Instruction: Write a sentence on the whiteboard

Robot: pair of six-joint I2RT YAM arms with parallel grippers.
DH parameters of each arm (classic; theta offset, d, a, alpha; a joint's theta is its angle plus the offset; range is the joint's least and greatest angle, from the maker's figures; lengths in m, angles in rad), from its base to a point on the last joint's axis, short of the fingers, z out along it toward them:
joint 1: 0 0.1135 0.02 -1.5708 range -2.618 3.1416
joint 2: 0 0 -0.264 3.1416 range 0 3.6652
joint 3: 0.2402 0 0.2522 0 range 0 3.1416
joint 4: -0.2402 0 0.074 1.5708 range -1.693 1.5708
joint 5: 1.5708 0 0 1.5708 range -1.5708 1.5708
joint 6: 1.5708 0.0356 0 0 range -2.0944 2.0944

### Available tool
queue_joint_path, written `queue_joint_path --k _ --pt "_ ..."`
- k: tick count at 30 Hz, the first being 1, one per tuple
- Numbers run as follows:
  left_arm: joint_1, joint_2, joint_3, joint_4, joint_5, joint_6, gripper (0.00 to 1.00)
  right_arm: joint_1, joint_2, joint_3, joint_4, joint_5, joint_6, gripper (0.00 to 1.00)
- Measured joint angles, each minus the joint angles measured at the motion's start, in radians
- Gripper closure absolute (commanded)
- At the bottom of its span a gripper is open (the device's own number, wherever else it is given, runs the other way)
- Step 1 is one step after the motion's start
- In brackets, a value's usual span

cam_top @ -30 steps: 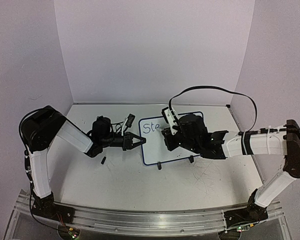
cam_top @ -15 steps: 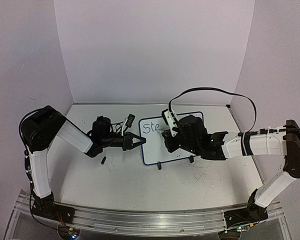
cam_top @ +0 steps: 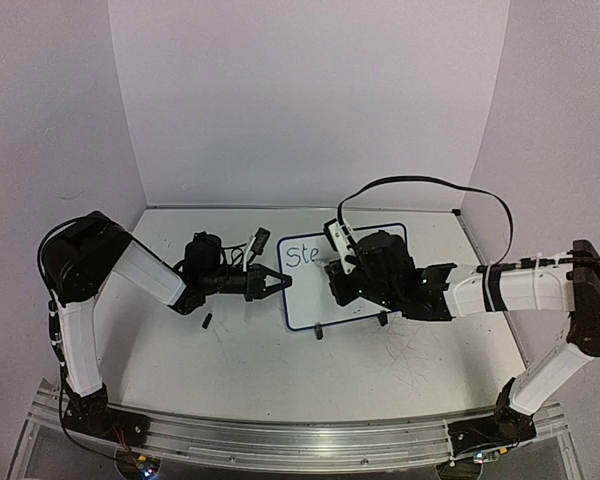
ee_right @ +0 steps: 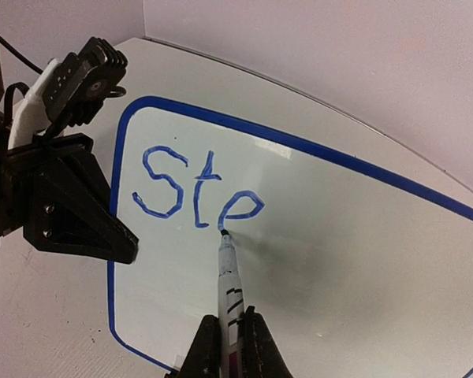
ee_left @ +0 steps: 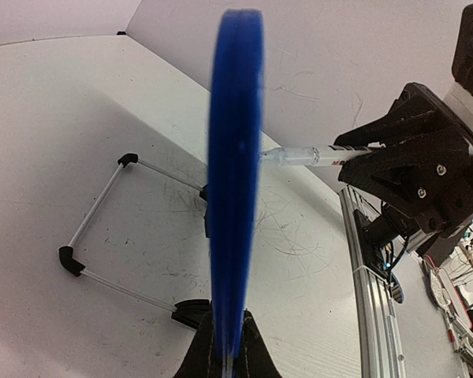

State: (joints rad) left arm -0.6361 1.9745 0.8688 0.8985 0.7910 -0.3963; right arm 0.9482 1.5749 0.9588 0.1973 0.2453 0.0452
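One whiteboard (cam_top: 305, 300) is counted, with three letters (ee_right: 197, 193), "Ste", written on it. One marker (ee_right: 227, 276) is set against its face. Two pincers are counted: the left pincer (cam_top: 280, 281) at the whiteboard's left edge, the right pincer (ee_right: 230, 346) before its face. Two black feet (cam_top: 318, 333) are seen under its near edge, and one small black piece (cam_top: 208, 321) to its left

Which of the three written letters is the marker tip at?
The e, rightmost of the three: the marker tip sits at its lower-left stroke; S and t lie further left.

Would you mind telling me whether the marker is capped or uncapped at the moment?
Uncapped: the marker's bare dark tip rests on the whiteboard, at the last letter of the unfinished sentence.
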Motion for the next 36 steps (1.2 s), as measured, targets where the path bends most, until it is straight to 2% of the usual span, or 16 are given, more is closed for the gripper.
queue_joint_path --k 24,33,36 --pt "0.0 -0.001 0.0 -0.002 0.0 0.003 1.0 0.002 -0.021 -0.006 -0.033 0.05 -0.005 1.0" --pt "0.0 -0.004 0.0 -0.008 0.0 0.005 1.0 -0.017 -0.188 -0.06 -0.013 0.018 -0.019 1.0" --pt "0.0 -0.004 0.0 -0.008 0.0 0.005 1.0 -0.044 -0.179 -0.047 0.003 -0.026 -0.021 1.0"
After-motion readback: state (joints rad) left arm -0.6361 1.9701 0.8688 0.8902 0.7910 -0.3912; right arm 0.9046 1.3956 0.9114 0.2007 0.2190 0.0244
